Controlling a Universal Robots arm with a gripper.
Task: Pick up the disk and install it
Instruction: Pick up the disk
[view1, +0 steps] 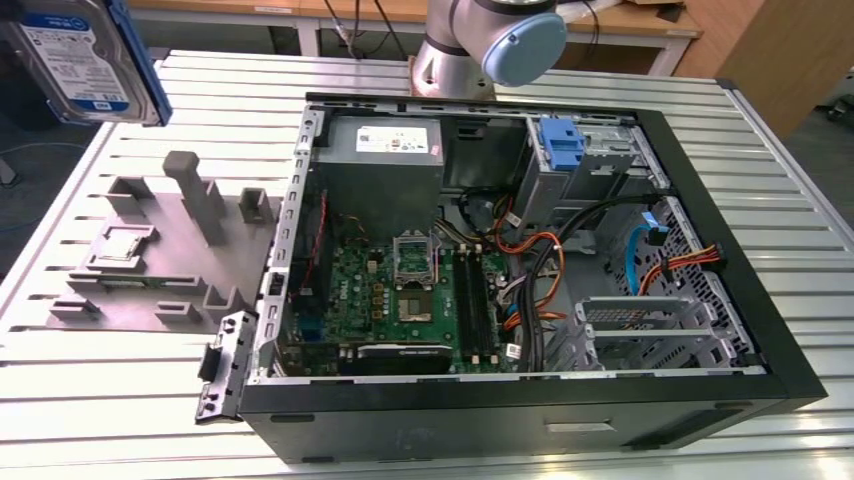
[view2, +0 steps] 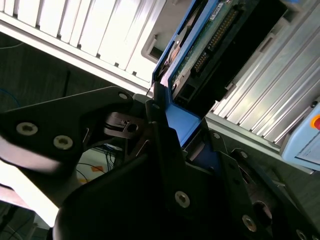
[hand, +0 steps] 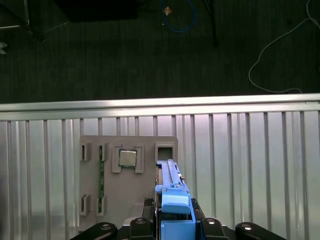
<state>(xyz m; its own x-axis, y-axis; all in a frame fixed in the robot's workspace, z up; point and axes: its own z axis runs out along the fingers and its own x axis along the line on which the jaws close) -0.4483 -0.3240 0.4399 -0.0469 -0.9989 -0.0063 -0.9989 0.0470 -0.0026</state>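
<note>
1. Far on the exterior view's left, high in the corner, hung the disk (view1: 78, 55). It was lifted clear of the counter (view1: 120, 400) and stood upright, label side to the camera, with its blue carrier frame running down one edge. It was well apart from the computer case (view1: 534, 420).
2. The tool (view2: 180, 125) was closed narrow on the disk. In the second wrist view its black fingers (view2: 157, 130) pressed against the blue frame, and beyond them showed the circuit-board side of the disk (view2: 210, 45) with its row of connector pins. In the first wrist view the tool (hand: 173, 224) had the disk (hand: 170, 185) edge-on, one finger at each side of the blue frame.
3. Below the disk, flat on the slatted counter, lay a grey fixture tray (view1: 147, 260) with upright posts and pockets. In the first wrist view the tray (hand: 95, 180) carried a square processor chip (hand: 127, 158) in one pocket, and the held disk was seen over one side of the tray.
4. Just beside the tray came the case, lying on its side with the cover off. The green motherboard (view1: 400, 290) sat on its floor, and the grey power-supply box (view1: 387, 145) stood against the far wall.
5. Behind the case rose the arm's base (view1: 481, 45), planted on the counter.
6. Further toward the exterior view's right stood a tall blue latch (view1: 561, 150) in the far corner of the case. Bundled cables (view1: 534, 270) ran down the middle — and nearer the camera sat a metal drive cage (view1: 647, 325).
</note>
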